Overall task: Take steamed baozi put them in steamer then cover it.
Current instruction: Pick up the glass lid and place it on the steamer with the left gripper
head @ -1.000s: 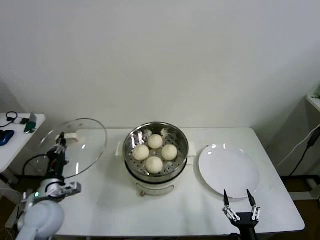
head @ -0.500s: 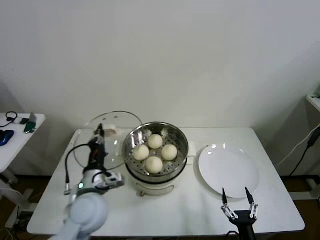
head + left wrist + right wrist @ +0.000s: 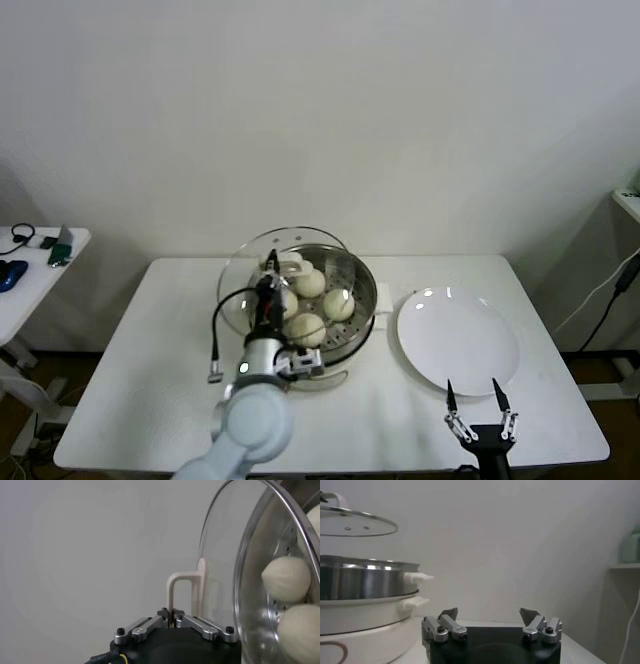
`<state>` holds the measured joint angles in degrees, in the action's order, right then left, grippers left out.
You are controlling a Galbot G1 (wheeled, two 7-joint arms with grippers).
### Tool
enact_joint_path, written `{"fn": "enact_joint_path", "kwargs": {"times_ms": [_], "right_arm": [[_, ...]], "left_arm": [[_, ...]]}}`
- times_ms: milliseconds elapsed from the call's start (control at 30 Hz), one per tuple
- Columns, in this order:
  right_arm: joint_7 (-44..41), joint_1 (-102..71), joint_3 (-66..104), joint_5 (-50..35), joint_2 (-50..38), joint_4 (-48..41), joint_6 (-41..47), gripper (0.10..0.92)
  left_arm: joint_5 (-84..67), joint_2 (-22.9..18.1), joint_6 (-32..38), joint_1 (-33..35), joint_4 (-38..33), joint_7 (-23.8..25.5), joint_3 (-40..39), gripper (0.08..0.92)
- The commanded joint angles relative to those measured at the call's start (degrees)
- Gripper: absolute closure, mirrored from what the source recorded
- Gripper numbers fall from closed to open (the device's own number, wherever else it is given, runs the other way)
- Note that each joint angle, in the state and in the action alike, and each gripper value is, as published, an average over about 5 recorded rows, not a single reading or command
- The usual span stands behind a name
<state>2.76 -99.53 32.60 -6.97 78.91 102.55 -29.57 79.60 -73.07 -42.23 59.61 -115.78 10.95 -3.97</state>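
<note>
White table (image 3: 150,380); no writing legible.

Looks like a lab/test room, not a home kitchen: bare white wall (image 3: 320,110), plain white table (image 3: 160,370), side desk (image 3: 30,275) w/ cables & gadgets, loose cords at right edge (image 3: 610,295).

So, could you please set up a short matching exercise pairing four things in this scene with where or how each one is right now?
Things:
1. cover
2. steamed baozi
3. white plate
4. right gripper

States:
A. bare, on the table to the steamer's right
B. held by its handle in the shut left gripper, above the steamer
C. open, low at the table's near edge
D. on the perforated tray inside the steamer

Pairs: 1-B, 2-D, 3-A, 4-C
</note>
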Motion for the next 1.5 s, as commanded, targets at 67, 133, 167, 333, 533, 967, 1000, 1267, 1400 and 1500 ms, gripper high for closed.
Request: {"fn": "enact_joint_path", "kwargs": {"times_ms": [67,133,167,333,533,967,1000,1267,1400,1500], "right_arm": [[0.1,0.0,0.3,0.0,0.1,-0.5,-0.5,0.203],[0.1,-0.1,0.4,-0.1,0.3,-0.5,-0.6,0.203],[0.1,-0.1,0.4,-0.1,0.4,-0.6,-0.7,0.203],[0.1,-0.1,0.5,0.0,0.8,-0.8,-1.0,0.203],[0.1,-0.2,0.6,-0.1,0.9,-1.1,-1.2,0.203],[0.1,0.1,0.6,-0.2,1.0,-2.1,-1.7,0.203],[0.1,0.2,0.6,-0.2,1.0,-2.1,-1.8,0.203],[0.0,0.2,0.6,0.0,1.1,-1.8,-1.8,0.203],[0.0,0.2,0.7,0.0,1.1,-1.8,-1.8,0.203],[0.0,0.2,0.7,0.1,1.2,-1.8,-1.8,0.203]], "left_arm": [[4.1,-4.6,-2.5,-5.3,7.8,0.9,-6.0,0.867],[4.5,-4.7,-2.4,-5.5,8.7,0.9,-6.1,0.867],[4.7,-4.6,-2.4,-5.5,9.0,0.9,-6.1,0.867],[6.0,-4.7,-2.0,-4.4,10.3,0.7,-6.0,0.867],[6.6,-5.1,-1.9,-4.1,11.2,0.7,-5.9,0.867],[6.5,-5.4,-1.8,-3.6,12.5,0.2,-5.9,0.867],[6.4,-5.4,-1.8,-3.7,12.7,0.1,-5.8,0.867],[6.0,-5.5,-1.7,-3.9,13.6,-0.7,-5.5,0.867],[5.8,-5.7,-1.7,-3.8,13.8,-0.9,-5.4,0.867],[5.4,-5.8,-1.7,-3.7,14.0,-1.2,-5.4,0.867]]}}
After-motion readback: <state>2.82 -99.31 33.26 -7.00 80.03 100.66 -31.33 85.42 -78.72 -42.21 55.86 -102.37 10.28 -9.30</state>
